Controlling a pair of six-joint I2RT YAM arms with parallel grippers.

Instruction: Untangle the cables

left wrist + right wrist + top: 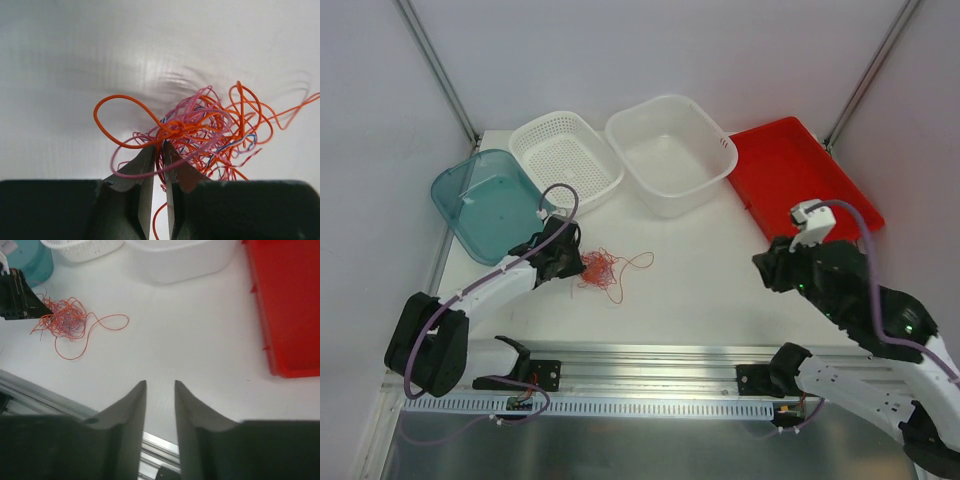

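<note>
The cables [603, 268] are a loose tangle of thin red-orange, pink and a few blue strands on the white table, left of centre, with one long loop trailing to the right. My left gripper [575, 264] is at the tangle's left edge. In the left wrist view the cables [200, 125] bunch just past the left gripper [159, 146], whose jaws stand a narrow gap apart with a few strands running through it. My right gripper [766, 266] hovers far right of the cables [67, 320]. In its wrist view the right gripper [160, 382] is slightly open and empty.
Along the back stand a teal bin [485, 210], a white perforated basket [565, 155], a white tub [670, 160] and a red tray [790, 170]. An aluminium rail [650, 355] runs along the near edge between the arm bases.
</note>
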